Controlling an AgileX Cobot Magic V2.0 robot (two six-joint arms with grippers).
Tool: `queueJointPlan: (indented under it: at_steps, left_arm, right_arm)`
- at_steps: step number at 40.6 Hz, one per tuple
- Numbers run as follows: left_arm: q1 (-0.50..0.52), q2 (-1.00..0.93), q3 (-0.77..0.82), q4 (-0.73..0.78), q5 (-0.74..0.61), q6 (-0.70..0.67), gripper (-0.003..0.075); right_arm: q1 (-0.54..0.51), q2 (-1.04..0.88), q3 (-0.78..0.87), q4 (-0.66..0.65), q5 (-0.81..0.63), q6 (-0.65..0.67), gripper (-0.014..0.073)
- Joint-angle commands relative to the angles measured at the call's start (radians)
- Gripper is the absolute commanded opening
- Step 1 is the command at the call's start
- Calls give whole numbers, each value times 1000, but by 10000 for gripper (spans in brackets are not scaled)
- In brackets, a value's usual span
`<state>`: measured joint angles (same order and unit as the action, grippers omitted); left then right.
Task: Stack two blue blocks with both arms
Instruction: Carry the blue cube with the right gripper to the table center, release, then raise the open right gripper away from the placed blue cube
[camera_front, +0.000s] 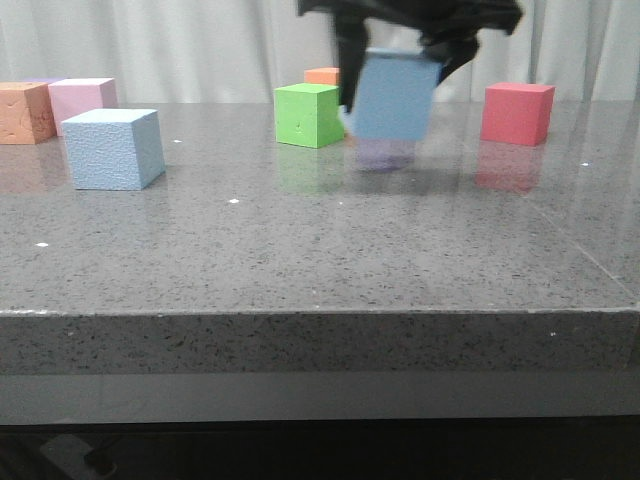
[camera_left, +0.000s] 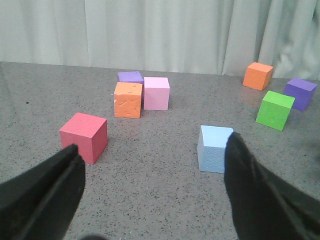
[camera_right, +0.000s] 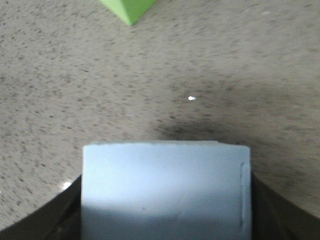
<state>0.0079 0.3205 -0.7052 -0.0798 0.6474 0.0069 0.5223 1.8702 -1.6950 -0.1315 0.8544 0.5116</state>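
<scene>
Were pale sky-blue with pebbled faces: held block (camera_front: 395, 97) and resting block (camera_front: 113, 148). Was speckled grey with a glossy sheen: table (camera_front: 320, 250). Were green (camera_front: 308, 115), red (camera_front: 517, 112), pink (camera_front: 82, 98), orange (camera_front: 24, 112), purple (camera_left: 301, 93): other cubes. Were black: grippers (camera_front: 400, 40) (camera_left: 150, 195). Was pale grey-white: curtain (camera_left: 150, 35).
</scene>
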Motion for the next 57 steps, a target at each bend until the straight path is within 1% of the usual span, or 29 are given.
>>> queueJointPlan:
  at_steps: [1,4,7,13,16,26,36,43,46,51,54,57]
  left_arm:
    - [-5,19,-33,-4,-74,-7,565]
    - [-5,19,-33,-4,-74,-7,565]
    - [-5,19,-33,-4,-74,-7,565]
    - [-5,19,-33,-4,-74,-7,565]
    - [-5,19,-33,-4,-74,-7,565]
    - [-5,19,-33,-4,-74,-7,565]
    - [-5,19,-33,-4,-74,-7,565]
    - [-5,19,-33,-4,-74,-7,565]
    - [-5,19,-33,-4,-74,-7,565]
    - [-5,19,-33,-4,-74,-7,565]
    - [-5,19,-33,-4,-74,-7,565]
    - [-5,19,-33,-4,-74,-7,565]
  right_arm:
    - [25,9,-81,-11,-28,50,447]
    - [43,41,-98,-11,-60,58,449]
    - [57,56,-100,-11,-90,58,473]
    - [58,62,-101,-9,-70,84,534]
    - [57,62,-101,-13,-66,85,545]
    - [55,62,-101,-15,-72,95,545]
    - [55,44,-131,-29,-83,166,545]
    - [52,-1,-137,-82,-68,170,545]
    - [46,-33,-137,-121,-26,168,545]
    - [32,-109,-129,-152,85,129,545]
    - [23,-167,-91,-151,126,56,543]
    - [20,-238,-22,-146,127,-41,543]
